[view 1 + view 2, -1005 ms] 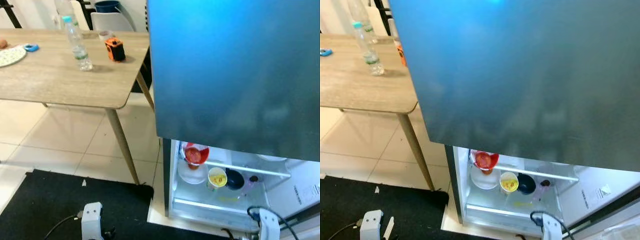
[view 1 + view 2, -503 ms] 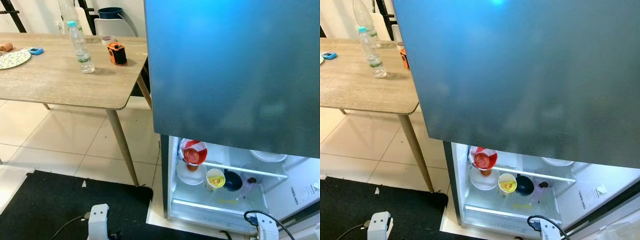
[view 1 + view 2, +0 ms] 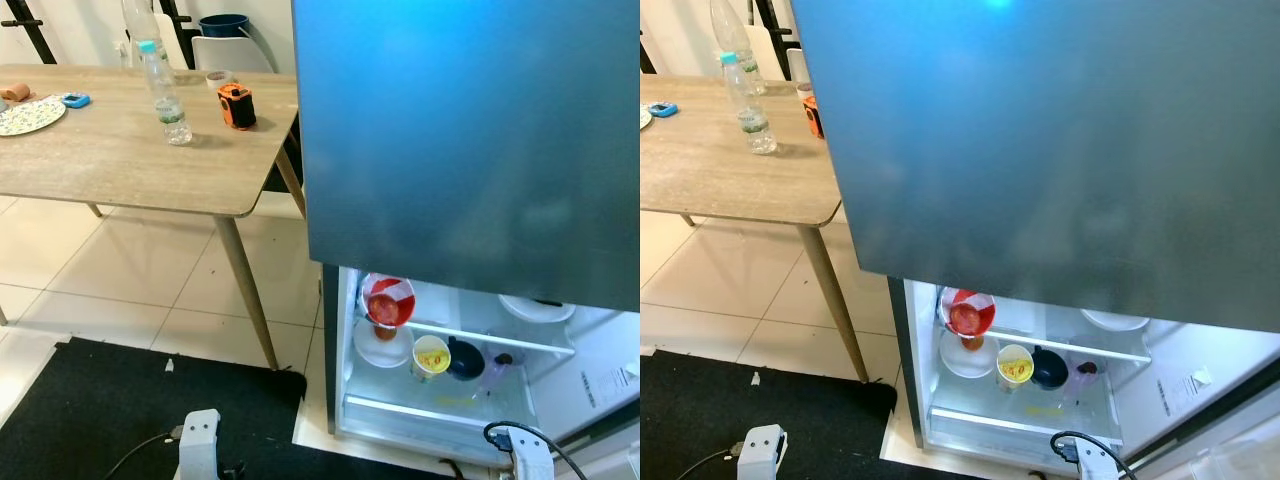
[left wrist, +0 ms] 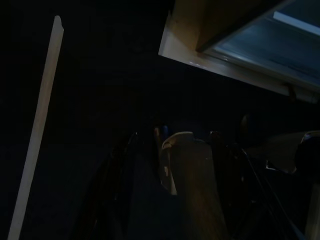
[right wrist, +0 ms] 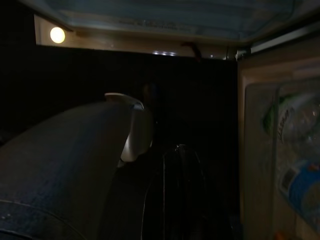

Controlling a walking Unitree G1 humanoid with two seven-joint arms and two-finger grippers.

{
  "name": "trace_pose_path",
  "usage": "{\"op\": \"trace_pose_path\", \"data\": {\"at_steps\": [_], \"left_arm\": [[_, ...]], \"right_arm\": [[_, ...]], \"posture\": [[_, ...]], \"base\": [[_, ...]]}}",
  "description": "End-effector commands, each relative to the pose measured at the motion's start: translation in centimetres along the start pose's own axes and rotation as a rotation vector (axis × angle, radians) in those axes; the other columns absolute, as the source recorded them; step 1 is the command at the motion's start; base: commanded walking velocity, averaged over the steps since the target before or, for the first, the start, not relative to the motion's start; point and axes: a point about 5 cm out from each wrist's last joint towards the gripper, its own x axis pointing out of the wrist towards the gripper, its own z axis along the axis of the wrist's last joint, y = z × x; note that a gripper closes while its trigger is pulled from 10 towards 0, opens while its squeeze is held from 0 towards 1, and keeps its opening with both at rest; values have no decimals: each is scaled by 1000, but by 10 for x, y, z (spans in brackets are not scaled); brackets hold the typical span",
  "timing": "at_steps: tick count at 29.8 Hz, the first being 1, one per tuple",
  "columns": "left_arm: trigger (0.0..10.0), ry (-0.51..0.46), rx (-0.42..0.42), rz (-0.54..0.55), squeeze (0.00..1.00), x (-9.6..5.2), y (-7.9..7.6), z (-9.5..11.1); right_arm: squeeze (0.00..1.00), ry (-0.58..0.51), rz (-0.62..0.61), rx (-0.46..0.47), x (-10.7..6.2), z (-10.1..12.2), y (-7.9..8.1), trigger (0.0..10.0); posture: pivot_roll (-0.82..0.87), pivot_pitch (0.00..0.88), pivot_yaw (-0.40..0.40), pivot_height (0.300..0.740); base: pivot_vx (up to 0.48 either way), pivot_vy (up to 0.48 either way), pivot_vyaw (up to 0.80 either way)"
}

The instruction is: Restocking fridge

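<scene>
- The left arm (image 3: 198, 440) and right arm (image 3: 525, 458) hang low at the near edge of the head views, over a black mat (image 3: 110, 410); both wrist views are very dark, so I cannot tell whether the left gripper or the right gripper is wide or narrow.
- Just past the arms stands the fridge (image 3: 470, 140), its lower compartment open and lit, beneath a closed blue-grey upper door.
- On the lit shelves (image 3: 490, 338) sit a red bowl (image 3: 388, 300) above a white plate (image 3: 380, 345), a yellow-printed cup (image 3: 432, 356), a dark round pot (image 3: 467, 360) and, to the right, another white dish (image 3: 537, 308).
- The right wrist view shows bottles (image 5: 295, 150) in the door rack, dimly.
- Left of the fridge, over pale floor tiles, is a wooden table (image 3: 110, 160).
- On it stand a clear water bottle (image 3: 160, 85) and an orange-and-black object (image 3: 236, 104), with a patterned plate (image 3: 30, 113) and a small blue item (image 3: 74, 99) near the far left.
</scene>
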Motion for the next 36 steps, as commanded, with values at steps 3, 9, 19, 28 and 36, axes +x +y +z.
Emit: {"op": "trace_pose_path", "data": {"at_steps": [3, 9, 19, 28, 36], "left_arm": [[10000, 24, -10, -3, 0, 0, -4, -8], [10000, 27, -9, -4, 0, -1, -4, -9], [10000, 26, -12, -6, 0, 0, -5, -9], [10000, 29, -16, -9, 0, 0, -6, -10], [10000, 29, -17, -10, 0, 0, -7, -11]], "right_arm": [[0, 19, -8, -13, -1, -4, -2, 10000], [0, 27, -9, -16, -1, -6, -2, 10000], [0, 40, -20, -41, -2, -8, -5, 10000], [0, 38, -18, -48, -2, -9, -6, 10000], [0, 44, -9, -51, -2, -9, -6, 10000]], "posture": [[-10, 0, 6, 740], [-9, 3, 7, 740], [-11, 4, 6, 740], [-13, 6, 2, 740], [-13, 5, 2, 740]], "base": [[-309, 0, 0], [-317, 0, 0], [-324, 0, 0], [-72, 0, 0], [-81, 0, -95]]}}
